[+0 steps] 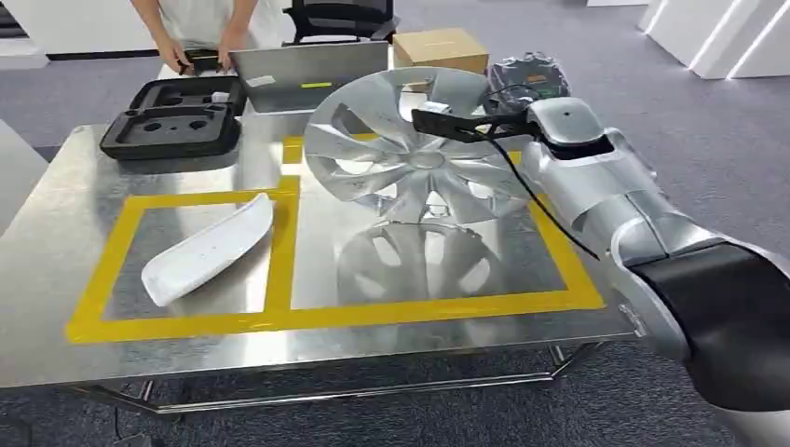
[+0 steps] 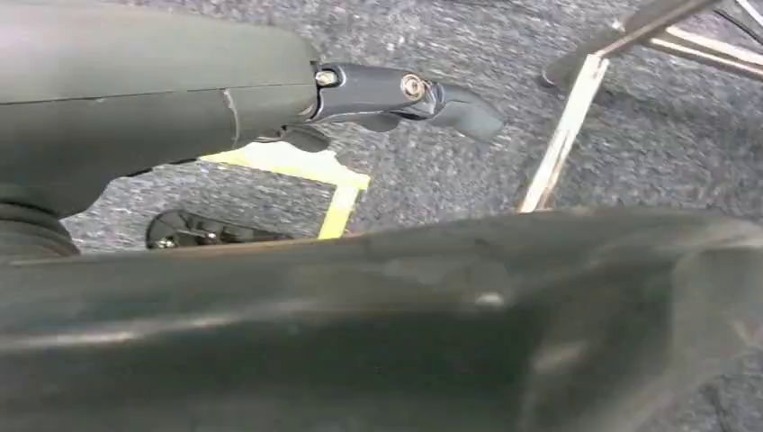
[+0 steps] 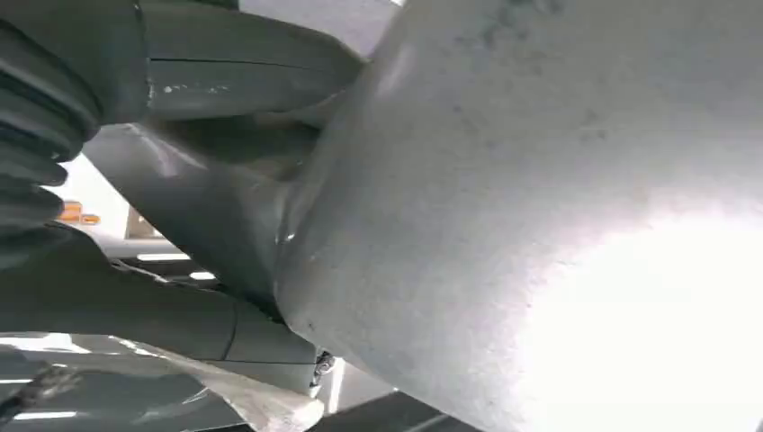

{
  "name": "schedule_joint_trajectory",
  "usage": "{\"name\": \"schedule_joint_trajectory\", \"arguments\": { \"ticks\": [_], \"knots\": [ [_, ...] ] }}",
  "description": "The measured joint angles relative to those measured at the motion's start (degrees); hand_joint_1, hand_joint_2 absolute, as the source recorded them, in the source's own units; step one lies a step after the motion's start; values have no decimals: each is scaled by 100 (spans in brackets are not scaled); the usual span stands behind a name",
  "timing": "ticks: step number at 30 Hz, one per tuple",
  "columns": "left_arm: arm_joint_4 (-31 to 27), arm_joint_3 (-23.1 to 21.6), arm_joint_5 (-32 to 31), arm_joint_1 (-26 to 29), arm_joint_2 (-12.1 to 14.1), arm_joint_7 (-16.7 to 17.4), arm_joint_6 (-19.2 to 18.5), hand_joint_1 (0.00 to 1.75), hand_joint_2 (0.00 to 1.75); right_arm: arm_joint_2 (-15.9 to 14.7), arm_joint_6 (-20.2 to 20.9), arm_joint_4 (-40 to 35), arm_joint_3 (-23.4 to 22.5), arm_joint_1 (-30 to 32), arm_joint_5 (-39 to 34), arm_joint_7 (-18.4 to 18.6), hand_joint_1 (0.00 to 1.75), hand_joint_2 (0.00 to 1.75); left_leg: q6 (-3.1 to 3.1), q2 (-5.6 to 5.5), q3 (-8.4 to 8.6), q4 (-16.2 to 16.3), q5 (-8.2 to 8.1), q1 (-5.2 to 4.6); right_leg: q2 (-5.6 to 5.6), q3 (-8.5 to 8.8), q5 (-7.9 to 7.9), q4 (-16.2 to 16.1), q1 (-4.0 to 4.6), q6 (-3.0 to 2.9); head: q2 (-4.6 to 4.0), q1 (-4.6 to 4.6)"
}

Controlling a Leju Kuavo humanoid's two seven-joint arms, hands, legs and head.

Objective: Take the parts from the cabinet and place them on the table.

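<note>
Grey carpet surrounds a metal surface [image 1: 56, 233] marked with yellow tape [image 1: 279, 251] into two rectangles. Two parts are on it or over it: one white curved panel [image 1: 210, 247] lying flat in the left-side rectangle, and one silver wheel cover [image 1: 410, 154] tilted on edge over the right-side rectangle, its reflection showing below it on the metal. The right hand [image 1: 466, 123] grips the wheel cover at its upper rim; the right wrist view shows fingers [image 3: 225, 85] clamped against the pale disc [image 3: 540, 207]. The left hand [image 2: 396, 94] hangs over the carpet, fingers apart and holding nothing. At the far edge sit two black foam trays [image 1: 172, 116], one laptop [image 1: 307, 74] and one cardboard box [image 1: 438, 47]. A person's hands [image 1: 200, 56] rest near the laptop
</note>
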Motion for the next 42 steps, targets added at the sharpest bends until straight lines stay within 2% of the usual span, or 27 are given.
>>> {"name": "schedule_joint_trajectory", "arguments": {
  "ticks": [4,12,14,18,21,25,33,38,40,42],
  "knots": [
    [2,0,2,-98,-15,0,-22,0,0,-2,269,4,-33,-106,-29,-173,175,175,-3,28,2,13,28,-5,34,62,24,0,-3,15,0,-7],
    [2,-2,39,-180,-20,-22,-39,0,0,94,200,-120,-181,-57,-426,-415,175,175,6,27,-5,19,21,-7,31,65,15,0,-5,21,0,-7],
    [2,0,59,-179,-15,-30,-48,0,0,112,-271,-230,-197,49,-328,-426,175,175,6,25,-8,19,22,-6,24,60,15,0,-3,22,0,-2],
    [2,0,171,-178,-11,-39,-31,0,0,120,-1786,-760,-295,583,-350,-476,175,175,18,18,-41,20,40,-7,7,26,24,0,-4,27,0,-2],
    [2,2,175,-176,-11,-37,24,0,0,120,-2456,-1216,-476,1015,-430,-611,175,175,17,3,-68,21,47,-7,-3,3,26,0,-4,27,0,-4],
    [2,2,192,-172,-9,-37,24,0,0,120,-2665,-1807,-760,1471,-511,-736,175,175,17,1,-89,21,47,-7,-4,-16,24,0,-4,27,0,-4],
    [2,0,251,-149,9,-120,-24,0,0,120,-2693,-2523,-1217,1984,-737,-835,175,175,18,0,-124,21,46,-7,-7,-52,24,0,-5,27,0,-7],
    [2,-9,232,-144,13,-138,-13,0,0,120,-3249,-2866,-1530,2326,-1006,-1005,175,175,18,-8,-147,22,48,-7,-18,-72,24,0,-5,27,0,-7],
    [2,-15,223,-145,13,-144,-2,0,0,142,-3658,-3198,-1740,2595,-861,-1209,175,175,19,-19,-157,25,49,-7,-35,-74,23,0,-5,27,0,-4],
    [2,-20,219,-140,13,-164,20,0,0,339,-3734,-3775,-2226,2984,-632,-1868,175,175,19,-32,-167,25,49,-7,-45,-82,19,0,-4,29,0,-4]
  ]
}}
